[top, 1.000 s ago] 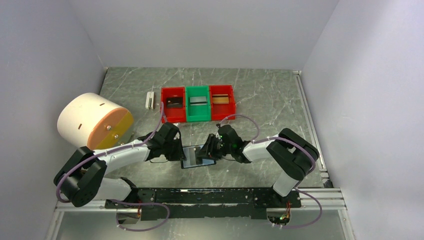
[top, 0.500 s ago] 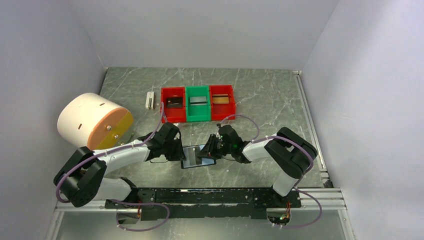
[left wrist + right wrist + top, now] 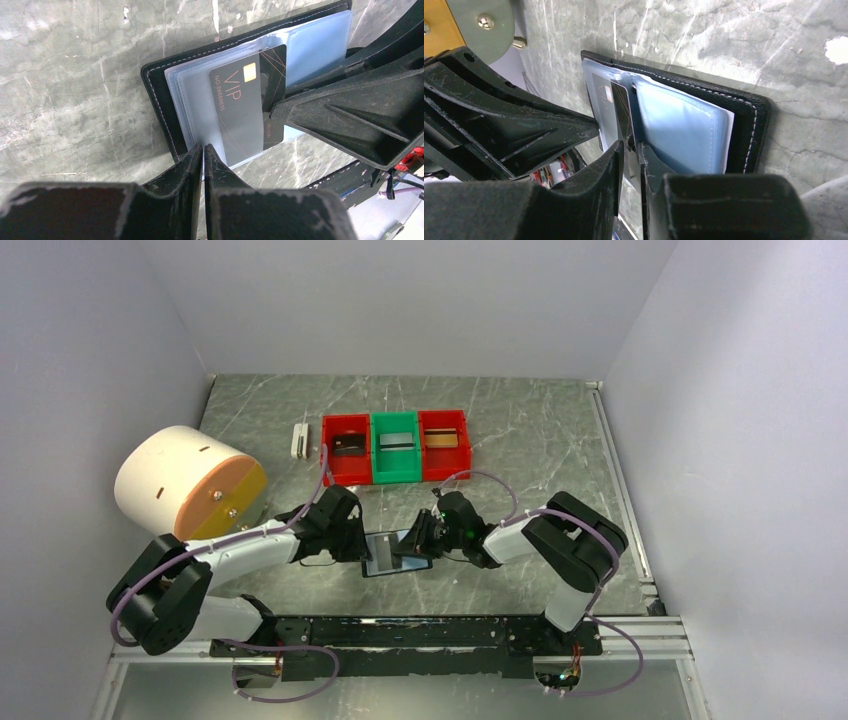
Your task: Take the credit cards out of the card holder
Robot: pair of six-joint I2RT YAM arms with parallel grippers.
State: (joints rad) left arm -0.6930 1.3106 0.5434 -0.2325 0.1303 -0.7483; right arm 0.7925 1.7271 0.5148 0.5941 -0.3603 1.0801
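Observation:
The card holder (image 3: 395,553) lies open between the two arms, a black wallet (image 3: 160,100) with bluish clear pockets (image 3: 684,130). A dark credit card (image 3: 240,110) marked VIP sticks partly out of a pocket. My left gripper (image 3: 204,147) is shut on the near edge of the clear pocket sleeve, at the wallet's left side (image 3: 358,543). My right gripper (image 3: 631,147) comes from the opposite side (image 3: 412,543). Its jaws stand close together on the edge of the dark card (image 3: 623,112). One of its fingers (image 3: 320,105) lies over the card's exposed end.
Three bins stand at the back: a red one (image 3: 346,448), a green one (image 3: 395,446) and another red one (image 3: 445,443), each with a card inside. A small white clip block (image 3: 299,440) sits left of them. A large white and orange cylinder (image 3: 188,483) stands at the left.
The right arm's elbow has drifted slightly left. The wallet and both grippers stay where they were.

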